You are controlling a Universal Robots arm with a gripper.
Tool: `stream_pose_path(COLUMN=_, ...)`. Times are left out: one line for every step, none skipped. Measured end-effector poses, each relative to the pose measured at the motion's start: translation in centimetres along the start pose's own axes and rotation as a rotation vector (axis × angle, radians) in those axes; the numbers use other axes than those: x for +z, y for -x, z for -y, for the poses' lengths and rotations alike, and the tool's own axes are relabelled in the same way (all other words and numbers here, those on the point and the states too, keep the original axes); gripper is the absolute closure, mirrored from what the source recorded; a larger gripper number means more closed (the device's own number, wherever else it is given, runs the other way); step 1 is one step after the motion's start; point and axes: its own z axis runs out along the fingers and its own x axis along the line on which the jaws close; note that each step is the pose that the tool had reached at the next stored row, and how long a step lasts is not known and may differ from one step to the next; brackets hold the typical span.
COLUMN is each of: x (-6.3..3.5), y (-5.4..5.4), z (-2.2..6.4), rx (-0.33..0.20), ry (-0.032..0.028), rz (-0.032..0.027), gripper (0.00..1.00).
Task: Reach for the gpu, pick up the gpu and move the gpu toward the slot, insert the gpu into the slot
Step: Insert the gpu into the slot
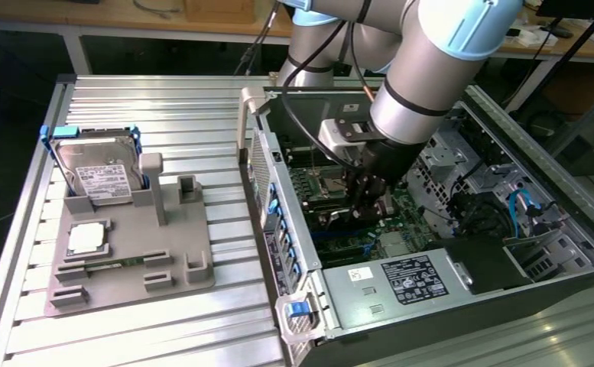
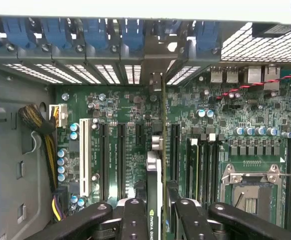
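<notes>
The gpu [image 2: 155, 175] shows edge-on in the wrist view as a thin upright card with a green-lettered label. Its silvery end bracket [image 2: 156, 82] reaches up to the case's rear slot openings. My gripper [image 2: 158, 222] is shut on it, one black finger [image 2: 133, 220] pressed against each face. The card stands over the green motherboard [image 2: 235, 115], between long black expansion slots [image 2: 120, 160] and parallel to them. The slot under it is hidden by the card. In the exterior view my gripper [image 1: 363, 205] hangs deep inside the open computer case [image 1: 276, 229], low over the board.
Black and yellow cables [image 2: 35, 122] run along the case wall beside the board. A CPU socket [image 2: 250, 195] and memory slots lie on the card's other side. On the exterior view's left, a grey fixture [image 1: 174, 267] holds a hard drive [image 1: 98, 172] and a square processor chip [image 1: 88, 238].
</notes>
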Motion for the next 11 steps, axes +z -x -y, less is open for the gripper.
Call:
stream_pose_path(x=0.00, y=0.00, z=0.04, rx=0.001, ry=0.0056, rz=0.0001, gripper=0.73)
stream_pose_path(x=-0.01, y=0.00, z=0.08, rx=0.002, ry=0.0110, rz=0.0002, gripper=0.73)
stream_pose_path(x=-0.01, y=0.00, z=0.13, rx=0.003, ry=0.0169, rz=0.0002, gripper=0.73)
stream_pose_path(x=-0.01, y=0.00, z=0.17, rx=0.004, ry=0.0231, rz=0.0004, gripper=0.73)
stream_pose_path(x=-0.02, y=0.00, z=0.20, rx=0.005, ry=0.0293, rz=0.0004, gripper=0.73)
stream_pose_path(x=-0.02, y=-0.01, z=0.24, rx=0.006, ry=0.0328, rz=0.0004, gripper=0.73)
stream_pose_path(x=-0.02, y=-0.01, z=0.24, rx=0.006, ry=0.0333, rz=0.0004, gripper=0.73)
stream_pose_path(x=-0.02, y=-0.01, z=0.24, rx=0.006, ry=0.0334, rz=0.0002, gripper=0.73)
stream_pose_path(x=-0.01, y=-0.01, z=0.25, rx=0.006, ry=0.0335, rz=0.0003, gripper=0.73)
stream_pose_path(x=0.00, y=0.00, z=0.25, rx=0.006, ry=0.0335, rz=0.0003, gripper=0.73)
stream_pose_path(x=0.01, y=-0.01, z=0.25, rx=0.006, ry=0.0335, rz=0.0003, gripper=0.73)
